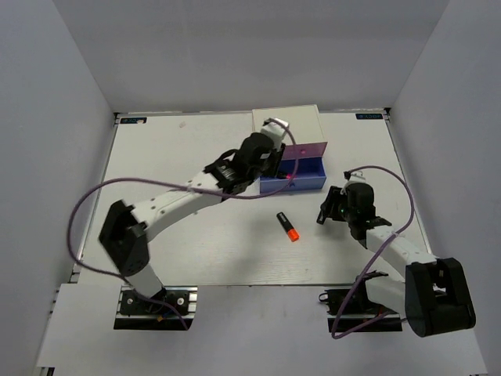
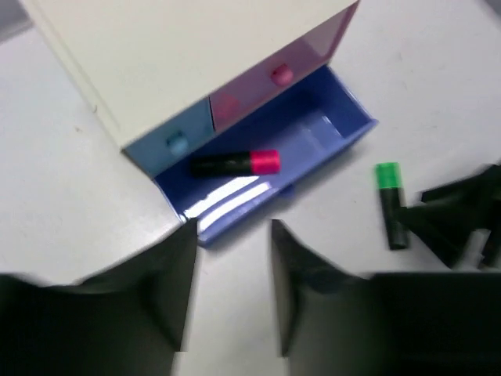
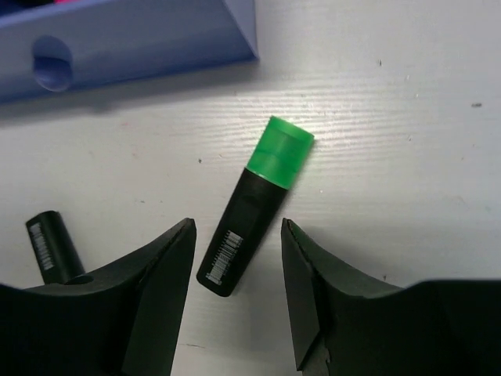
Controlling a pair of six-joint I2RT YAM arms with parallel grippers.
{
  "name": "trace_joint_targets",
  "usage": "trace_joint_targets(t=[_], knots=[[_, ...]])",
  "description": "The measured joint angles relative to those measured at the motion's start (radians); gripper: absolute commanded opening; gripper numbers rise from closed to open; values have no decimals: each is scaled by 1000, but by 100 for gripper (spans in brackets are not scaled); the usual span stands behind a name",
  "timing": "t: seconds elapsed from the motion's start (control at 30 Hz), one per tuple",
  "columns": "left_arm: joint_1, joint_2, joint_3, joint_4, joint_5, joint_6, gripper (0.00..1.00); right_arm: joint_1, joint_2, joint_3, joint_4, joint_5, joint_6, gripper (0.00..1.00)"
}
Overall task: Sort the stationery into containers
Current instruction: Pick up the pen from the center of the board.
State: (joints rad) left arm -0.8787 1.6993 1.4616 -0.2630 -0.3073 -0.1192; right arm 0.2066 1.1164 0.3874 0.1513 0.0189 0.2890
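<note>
Right wrist view: right hand (image 3: 236, 227), half open and empty, brackets the green-capped highlighter (image 3: 254, 205) on the tabletop (image 3: 407, 204), apparently aligned for pickup toward the blue-violet drawer (image 3: 156, 35).

At centre frame the blue-violet drawer (image 2: 348, 133) stands out of the white cabinet (image 2: 180, 55), with a pink-capped highlighter (image 2: 235, 163) lying inside. A green-capped highlighter (image 2: 390, 205) lies on the bench (image 2: 78, 204) at right. The left gripper (image 2: 232, 235) gapes below, empty.

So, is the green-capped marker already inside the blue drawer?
No, the green-capped marker lies on the table, outside the blue drawer.
</note>
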Motion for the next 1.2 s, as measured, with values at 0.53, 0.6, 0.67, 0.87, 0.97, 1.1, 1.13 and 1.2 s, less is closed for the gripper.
trace_joint_targets(t=[0.53, 0.6, 0.67, 0.87, 0.97, 1.1, 1.13, 1.2], knots=[[3, -418, -562, 11, 89, -569, 79, -4, 158, 41, -2, -2, 41, 52], [2, -418, -571, 12, 105, -616, 80, -4, 165, 45, -3, 1, 45, 49], [1, -416, -578, 17, 124, -662, 80, -4, 170, 48, -4, 5, 52, 48], [0, -359, -565, 15, 167, -750, 81, -5, 191, 56, 2, 8, 76, 32], [0, -329, -552, 3, 182, -770, 81, -4, 194, 56, 8, 5, 86, 28], [0, -326, -551, 2, 200, -785, 81, -5, 183, 56, -3, 3, 93, 22], [0, -326, -551, 2, 207, -789, 81, -5, 172, 56, -13, 1, 93, 22], [0, -315, -547, 2, 220, -792, 81, -5, 142, 57, -32, -10, 93, 19]])
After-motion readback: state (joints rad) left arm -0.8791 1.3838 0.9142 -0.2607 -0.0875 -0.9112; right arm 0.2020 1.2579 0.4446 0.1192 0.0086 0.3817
